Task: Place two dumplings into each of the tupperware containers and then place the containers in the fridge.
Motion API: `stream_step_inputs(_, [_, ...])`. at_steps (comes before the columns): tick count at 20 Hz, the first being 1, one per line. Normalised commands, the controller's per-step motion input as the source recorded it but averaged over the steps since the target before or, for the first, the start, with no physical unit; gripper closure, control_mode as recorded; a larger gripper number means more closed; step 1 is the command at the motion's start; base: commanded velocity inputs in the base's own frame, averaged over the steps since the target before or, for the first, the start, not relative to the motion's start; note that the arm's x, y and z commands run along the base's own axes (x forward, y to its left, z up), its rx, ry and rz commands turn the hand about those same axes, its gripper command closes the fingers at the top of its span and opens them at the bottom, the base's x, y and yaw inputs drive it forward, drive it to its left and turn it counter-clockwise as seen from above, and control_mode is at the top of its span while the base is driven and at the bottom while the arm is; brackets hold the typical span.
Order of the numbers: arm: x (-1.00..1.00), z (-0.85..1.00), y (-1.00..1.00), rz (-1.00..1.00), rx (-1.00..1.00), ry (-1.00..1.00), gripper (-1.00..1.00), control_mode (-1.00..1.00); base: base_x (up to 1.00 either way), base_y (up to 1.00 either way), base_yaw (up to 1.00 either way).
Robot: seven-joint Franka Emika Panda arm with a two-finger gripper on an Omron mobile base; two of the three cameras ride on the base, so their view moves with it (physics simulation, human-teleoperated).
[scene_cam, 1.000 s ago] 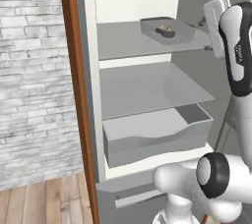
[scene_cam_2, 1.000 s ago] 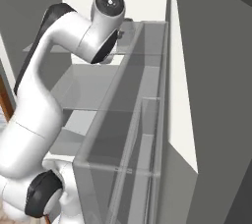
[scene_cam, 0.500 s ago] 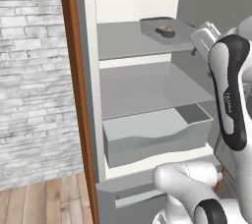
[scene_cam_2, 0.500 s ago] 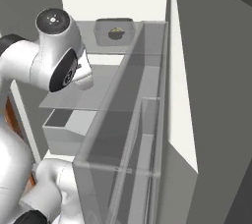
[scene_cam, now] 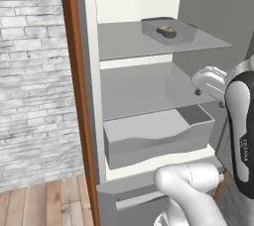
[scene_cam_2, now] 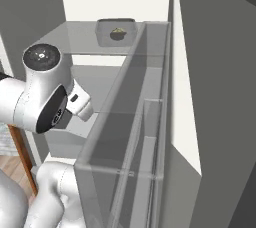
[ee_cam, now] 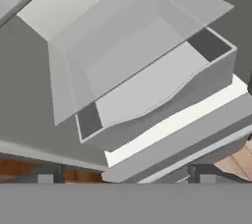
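Left base view shows the grey tupperware container (scene_cam: pixel 168 29) on the top shelf (scene_cam: pixel 129 41) of the open fridge (scene_cam: pixel 89 86), toward the shelf's back right. Dumplings (scene_cam: pixel 167 32) lie inside it as a small tan and olive lump; how many there are is too small to tell. In the right base view the same container (scene_cam_2: pixel 116 31) sits at the far end of that shelf (scene_cam_2: pixel 70 37), with the dumplings (scene_cam_2: pixel 118 34) in its middle.

Below it, a second grey shelf (scene_cam: pixel 144 88) is bare, and under that the wide grey drawer (scene_cam: pixel 158 136) stands pulled out. The hand view looks down on this drawer (ee_cam: pixel 147 95) from above.

The tool (ee_cam: pixel 123 179) shows as two dark finger tips at the bottom of the hand view, spread wide apart and released, gripping nothing. It hangs well below the container, level with the lower shelf.

A white brick wall (scene_cam: pixel 30 81) stands left of the fridge's wood-brown side edge.
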Motion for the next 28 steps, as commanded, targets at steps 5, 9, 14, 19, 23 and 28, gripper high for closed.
stream_step_inputs(5, [-0.30, -0.46, 0.25, 0.17, -0.32, 0.03, -1.00, -1.00, 0.00, 0.00, 0.00])
stream_step_inputs(9, [-0.05, -0.04, 0.28, 0.12, -0.17, 0.00, -1.00, -1.00, 0.00, 0.00, 0.00])
stream_step_inputs(14, [-0.12, -0.06, 0.16, 0.05, -0.01, 0.02, -1.00, -1.00, 0.00, 0.00, 0.00])
stream_step_inputs(19, [-0.09, -0.04, 0.03, 0.09, -0.12, 0.06, -1.00, -1.00, 0.00, 0.00, 0.00])
stream_step_inputs(23, [0.00, 0.01, 0.00, 0.07, -0.03, 0.33, -1.00, -1.00, 0.00, 0.00, 0.00])
stream_step_inputs(28, [-0.40, 0.11, 0.05, 0.00, -0.14, 0.14, -1.00, -1.00, 0.00, 0.00, 0.00])
